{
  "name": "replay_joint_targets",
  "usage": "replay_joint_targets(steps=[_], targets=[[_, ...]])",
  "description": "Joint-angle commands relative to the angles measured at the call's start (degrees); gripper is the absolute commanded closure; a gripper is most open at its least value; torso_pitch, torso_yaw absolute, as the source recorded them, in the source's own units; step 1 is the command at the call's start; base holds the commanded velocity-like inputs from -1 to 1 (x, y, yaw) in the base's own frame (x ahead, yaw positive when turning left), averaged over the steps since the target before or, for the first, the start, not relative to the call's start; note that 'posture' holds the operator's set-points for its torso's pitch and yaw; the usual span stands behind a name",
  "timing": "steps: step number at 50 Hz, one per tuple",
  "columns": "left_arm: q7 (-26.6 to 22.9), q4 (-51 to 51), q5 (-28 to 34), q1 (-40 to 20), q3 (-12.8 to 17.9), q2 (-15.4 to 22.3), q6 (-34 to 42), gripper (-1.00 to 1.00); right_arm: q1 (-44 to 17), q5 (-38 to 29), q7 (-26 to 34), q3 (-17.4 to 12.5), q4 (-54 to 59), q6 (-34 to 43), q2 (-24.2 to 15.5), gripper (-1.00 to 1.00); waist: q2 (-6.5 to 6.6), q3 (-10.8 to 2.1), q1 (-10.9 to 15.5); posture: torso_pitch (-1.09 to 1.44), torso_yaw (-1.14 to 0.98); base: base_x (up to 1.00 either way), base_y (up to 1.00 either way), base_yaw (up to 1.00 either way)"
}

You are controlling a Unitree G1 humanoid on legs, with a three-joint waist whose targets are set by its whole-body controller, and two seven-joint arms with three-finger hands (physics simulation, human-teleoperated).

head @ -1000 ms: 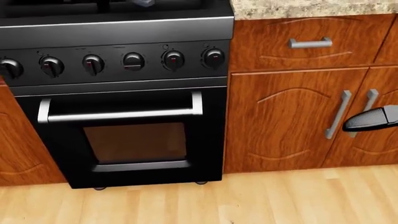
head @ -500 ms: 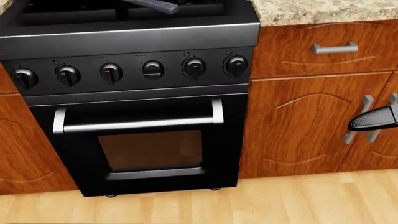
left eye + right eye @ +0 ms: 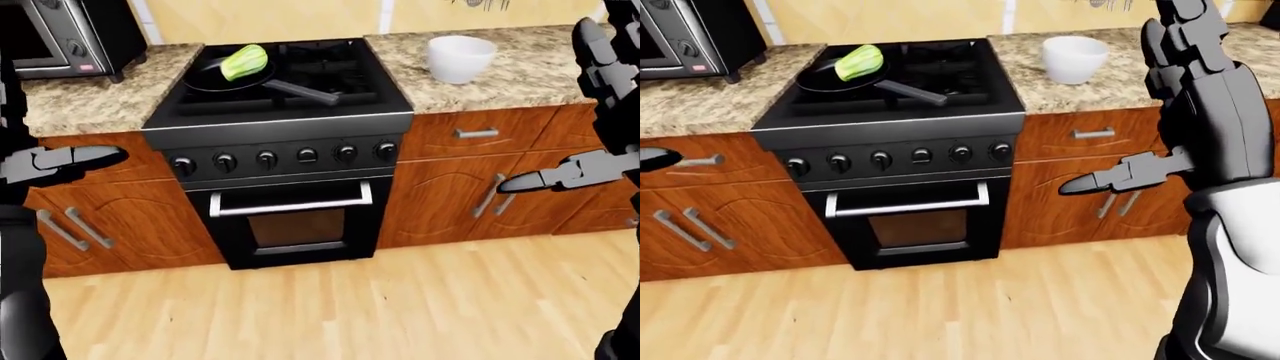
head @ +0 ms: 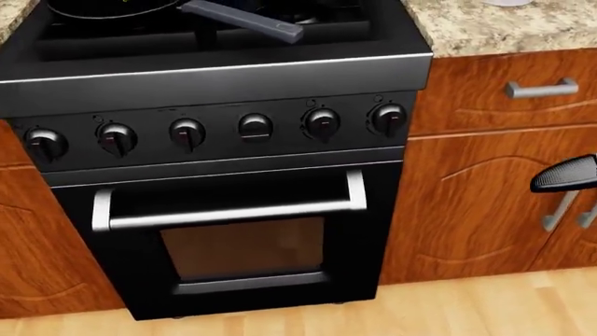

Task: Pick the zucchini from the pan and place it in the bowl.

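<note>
One zucchini (image 3: 244,61) hides part of the pan (image 3: 215,77).

eye views high, head view nearer stove (image 4: 224,77)

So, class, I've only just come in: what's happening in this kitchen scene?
A humanoid robot stands facing a black stove, handling nothing yet. The zucchini lies in the pan on the stovetop, and the white bowl sits empty on the counter to the right in the left-eye view. The left hand and right hand hang at cabinet height, both empty, well below the pan.
</note>
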Motion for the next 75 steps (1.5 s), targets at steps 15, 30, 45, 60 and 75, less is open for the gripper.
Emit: replay_joint_targets(steps=[15,30,45,60,75], targets=[[0.62,-1.15,-0.51,-1.39,1.03,1.74,-0.69,-1.0,-2.0,1.05,-0.27,-0.19,-1.29,0.03,-1.74,-1.0,-3.22,-0.71,1.71,0.0,0.0,0.2,0.24,0.0],[0.6,-1.27,-0.53,-1.13,1.11,1.7,-0.73,-1.0,-1.57,1.16,-0.17,-0.5,-1.46,0.03,-1.74,-1.0,2.43,-1.65,0.73,0.0,0.0,0.2,0.24,0.0],[1.01,-1.7,-0.91,-1.56,1.21,2.1,-0.16,-1.0,-2.48,1.8,-0.25,-0.65,-1.53,0.76,-2.72,-1.0,-3.98,-1.0,1.28,0.0,0.0,0.2,0.24,0.0],[1.04,-1.63,-0.9,-1.46,1.26,2.13,-0.23,-1.0,-3.41,2.49,-0.41,-0.97,-1.25,1.4,-4.12,-1.0,1.82,-1.04,1.1,0.0,0.0,0.2,0.24,0.0],[0.92,-1.51,-0.84,-1.34,1.34,2.17,-0.48,-1.0,-3.39,2.92,-0.35,-1.21,-1.54,1.74,-4.61,-1.0,-3.68,-1.52,0.82,0.0,0.0,0.2,0.24,0.0]])
